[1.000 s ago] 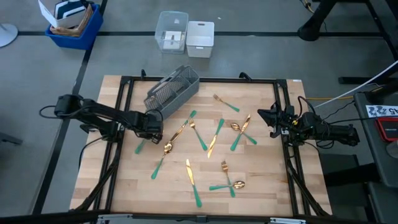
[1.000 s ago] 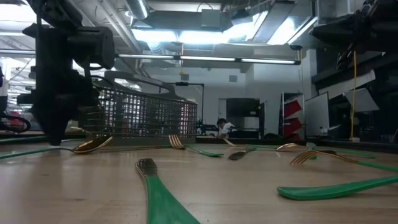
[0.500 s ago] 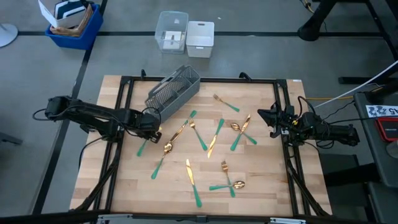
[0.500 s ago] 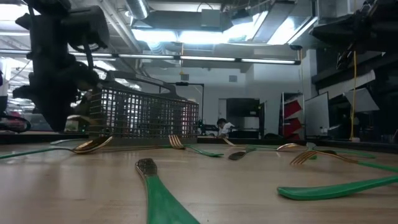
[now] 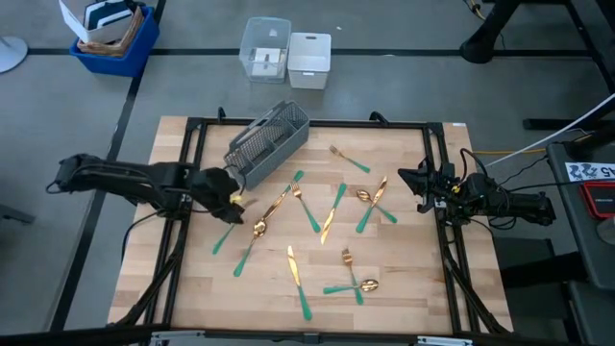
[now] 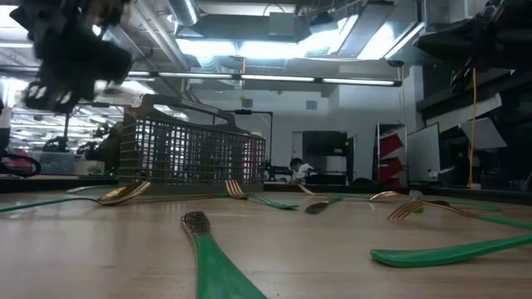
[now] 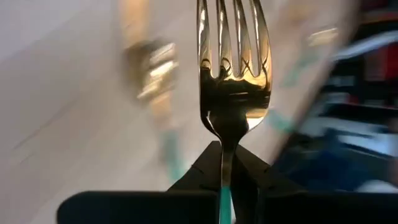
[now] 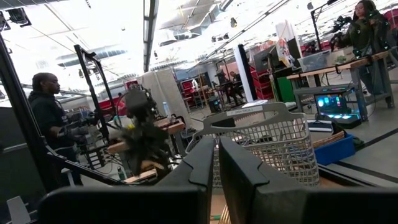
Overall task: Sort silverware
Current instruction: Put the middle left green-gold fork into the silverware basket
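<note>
Gripping a fork in closed fingers, left gripper hung just off mesh caddy corner; right gripper closed, empty, at table's edge

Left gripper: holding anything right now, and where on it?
Yes. The left gripper is shut on a fork, pinching its slim neck just below the gold head, tines pointing away from the wrist. The right gripper holds nothing.

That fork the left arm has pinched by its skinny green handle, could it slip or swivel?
Possibly. The left tool grips the fork only at its slim handle, so the heavier-looking gold head might pivot. It looks stiff, and the shiny metal seems slippery.
</note>
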